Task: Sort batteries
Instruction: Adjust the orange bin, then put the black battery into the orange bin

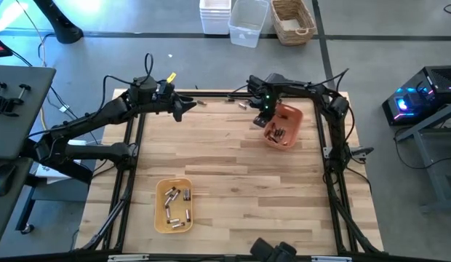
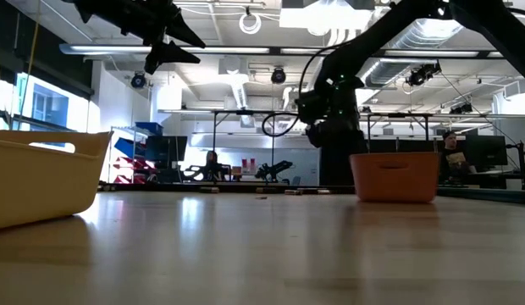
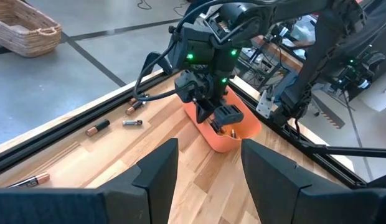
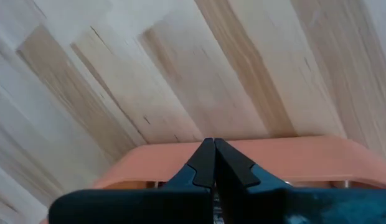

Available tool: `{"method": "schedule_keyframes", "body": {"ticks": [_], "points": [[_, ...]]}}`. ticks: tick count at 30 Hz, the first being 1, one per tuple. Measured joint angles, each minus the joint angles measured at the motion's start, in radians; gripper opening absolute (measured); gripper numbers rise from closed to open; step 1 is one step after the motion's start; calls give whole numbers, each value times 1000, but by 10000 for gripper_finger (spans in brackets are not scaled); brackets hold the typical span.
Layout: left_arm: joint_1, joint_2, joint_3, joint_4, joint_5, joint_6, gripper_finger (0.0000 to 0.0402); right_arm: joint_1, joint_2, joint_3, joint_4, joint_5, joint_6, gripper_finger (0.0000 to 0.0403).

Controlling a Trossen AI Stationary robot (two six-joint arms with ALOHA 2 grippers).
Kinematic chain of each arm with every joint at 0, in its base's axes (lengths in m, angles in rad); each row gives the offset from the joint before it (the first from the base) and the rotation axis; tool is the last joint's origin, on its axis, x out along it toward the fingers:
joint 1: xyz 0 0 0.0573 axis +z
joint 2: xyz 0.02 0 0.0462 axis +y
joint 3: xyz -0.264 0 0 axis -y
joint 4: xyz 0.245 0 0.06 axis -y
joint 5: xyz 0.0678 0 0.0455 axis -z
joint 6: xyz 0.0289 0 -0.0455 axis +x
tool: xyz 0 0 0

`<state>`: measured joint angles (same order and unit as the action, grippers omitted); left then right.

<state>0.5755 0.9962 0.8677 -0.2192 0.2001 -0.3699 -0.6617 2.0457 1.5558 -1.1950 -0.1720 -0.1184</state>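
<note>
Wooden table (image 1: 233, 182): loose batteries (image 1: 242, 105) at twelve o'clock lie lengthwise along the rail, between open left gripper (image 1: 183, 109) and closed, empty right gripper (image 1: 260, 121) over orange tray (image 1: 291, 120).

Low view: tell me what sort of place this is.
Probably a robotics lab or open workshop: exposed ceiling ducts overhead, rows of desks with monitors, a person seated at one, and a wooden table under both arms.

No legible text, label or number anywhere
</note>
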Motion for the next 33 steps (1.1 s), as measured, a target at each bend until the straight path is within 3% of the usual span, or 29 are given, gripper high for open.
{"method": "schedule_keyframes", "body": {"ticks": [4,9,13,18,24,28,33], "points": [[0,0,0,1,0,0,170,-4,-22,-3,31,2,-2,0],[0,0,0,33,-2,-23,170,-42,-95,2,335,-66,113,0],[0,0,0,69,-3,-45,170,-85,-32,75,431,-107,202,0],[0,0,0,76,-2,-74,170,-110,144,270,346,-72,157,0],[0,0,0,76,-2,-151,170,-136,271,468,155,-65,-57,12],[0,0,0,76,-2,-153,170,-138,270,485,141,-70,-189,52],[0,0,0,76,-3,-153,170,-132,272,427,146,-30,-322,131]]}}
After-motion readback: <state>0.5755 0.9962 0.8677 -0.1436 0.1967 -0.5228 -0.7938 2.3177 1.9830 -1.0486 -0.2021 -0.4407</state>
